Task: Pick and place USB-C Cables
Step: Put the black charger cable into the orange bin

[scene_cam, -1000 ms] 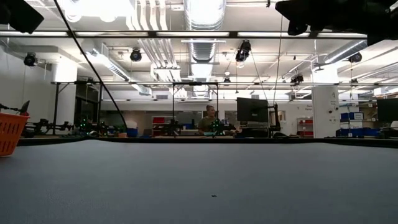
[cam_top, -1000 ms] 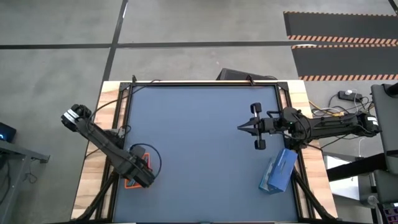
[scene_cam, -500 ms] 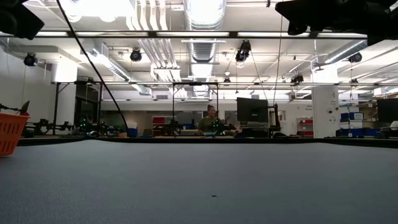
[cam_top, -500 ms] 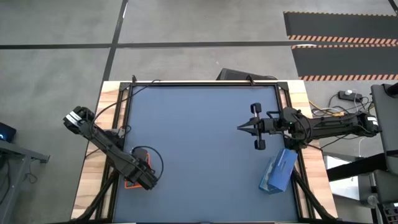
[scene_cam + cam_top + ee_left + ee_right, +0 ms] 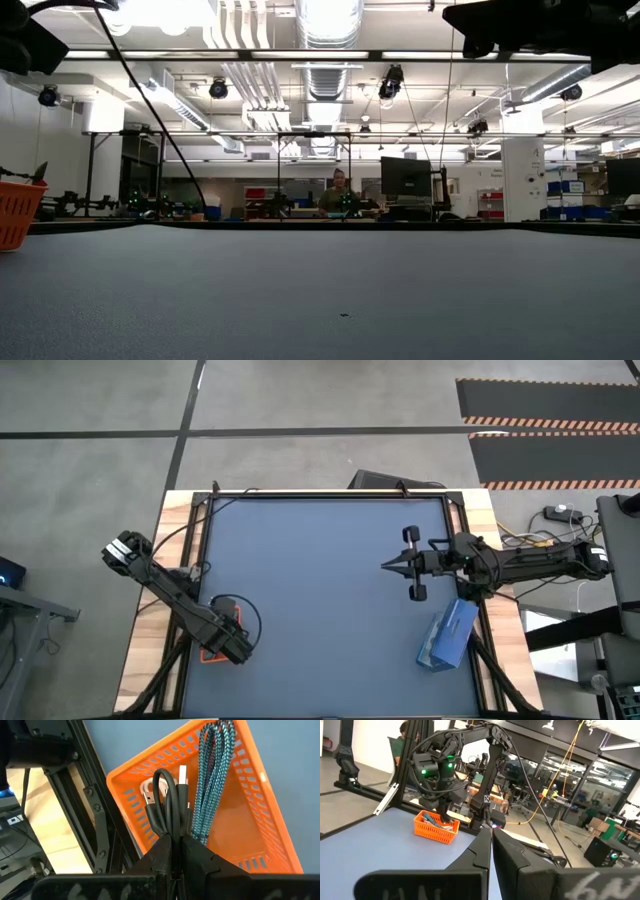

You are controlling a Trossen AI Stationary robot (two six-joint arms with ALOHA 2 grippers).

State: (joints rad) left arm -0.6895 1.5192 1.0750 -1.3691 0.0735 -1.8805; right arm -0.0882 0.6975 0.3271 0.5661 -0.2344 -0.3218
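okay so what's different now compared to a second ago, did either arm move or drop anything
Very little changed. The left arm shifted slightly; its left gripper stays over the orange tray, still shut on the black cable, not yet released. The teal cable lies in the tray. The right gripper stayed still above the table, shut and empty, and the blue box has not moved.

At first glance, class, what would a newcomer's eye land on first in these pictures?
Most likely the orange tray at the table's near-left corner, with the left gripper above it, shut on the black cable; a teal-blue cable already lies inside. The right gripper waits near a flat blue box.
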